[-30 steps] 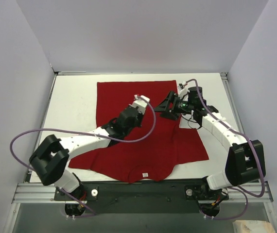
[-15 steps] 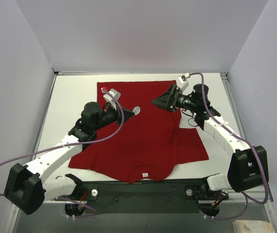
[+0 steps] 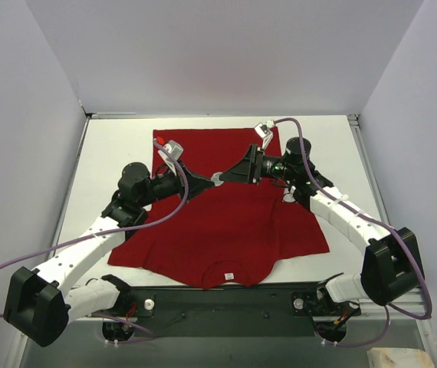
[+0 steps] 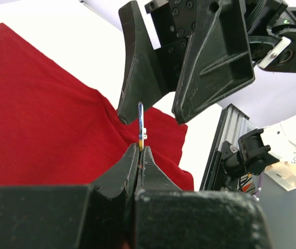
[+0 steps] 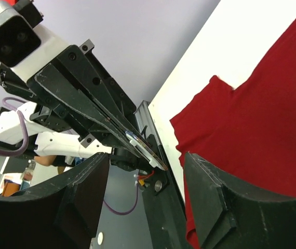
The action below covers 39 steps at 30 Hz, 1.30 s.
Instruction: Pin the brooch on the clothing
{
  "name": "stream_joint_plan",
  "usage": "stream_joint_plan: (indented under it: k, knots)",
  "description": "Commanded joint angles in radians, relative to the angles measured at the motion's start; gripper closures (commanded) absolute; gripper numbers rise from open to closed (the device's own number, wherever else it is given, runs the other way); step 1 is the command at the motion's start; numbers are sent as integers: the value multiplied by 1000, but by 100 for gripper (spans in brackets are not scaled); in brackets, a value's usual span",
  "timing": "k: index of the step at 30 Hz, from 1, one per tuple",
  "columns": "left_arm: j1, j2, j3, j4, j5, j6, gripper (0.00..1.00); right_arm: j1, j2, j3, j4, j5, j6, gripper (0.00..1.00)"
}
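Thin round brooch (image 4: 140,122) (edge-on), pinched in left end effector (image 4: 139,151), right end effector (image 4: 151,115) spread around it, over red T-shirt (image 4: 44,129)

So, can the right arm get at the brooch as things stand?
Probably yes: the left claw grips the brooch only by its lower edge, and the right claw, open, flanks its free upper part.

The small round brooch (image 4: 140,124) stands edge-on, pinched by the left tool (image 4: 140,153), above the red T-shirt (image 3: 234,222) spread flat
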Motion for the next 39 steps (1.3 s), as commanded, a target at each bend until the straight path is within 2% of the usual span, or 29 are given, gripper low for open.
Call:
stream_joint_plan:
  k: [1,5,9,11,12,19,22,23,25,26,27,29,30,32,33,34,36,37,39]
  knots:
    - [20,-16,-15,125,45,-65,100,21,-3,29,113,-32,-37,43]
    - [34,-13,-60,267,57,-142,100,23,9,-2,231,-36,32,53]
    - [49,1,-81,321,66,-191,100,26,32,-27,447,-56,158,64]
    - [51,8,-81,346,78,-202,100,32,46,-22,476,-62,189,67]
    - [52,11,-80,349,80,-205,100,35,51,-18,479,-70,189,71]
    - [55,14,-84,390,54,-225,100,46,54,-18,461,-76,170,76]
    - [57,18,-86,409,58,-237,100,46,45,-13,420,-67,140,85]
    - [58,21,-83,409,68,-237,100,46,42,-7,389,-67,117,92]
    - [61,22,-75,394,78,-231,100,44,31,4,340,-68,75,100]
    - [71,21,-69,386,95,-229,100,43,26,21,267,-70,51,100]
    - [75,19,-64,377,103,-229,85,41,22,28,228,-70,-15,100]
    - [91,15,-54,366,141,-237,68,38,5,64,74,-65,-99,100]
    - [109,10,-48,357,163,-241,55,29,-4,79,20,-65,-179,100]
    - [126,10,-29,346,199,-258,46,17,-6,123,-176,-87,-277,100]
    - [146,14,-23,338,242,-264,39,15,0,187,-253,-96,-385,100]
    - [153,18,-12,334,261,-280,35,14,8,217,-409,-107,-438,100]
    - [173,36,21,315,327,-294,27,23,32,324,-590,-127,-606,100]
    - [178,45,38,300,353,-298,26,27,38,355,-711,-130,-644,100]
    - [186,79,101,209,393,-291,26,34,52,406,-792,-137,-707,100]
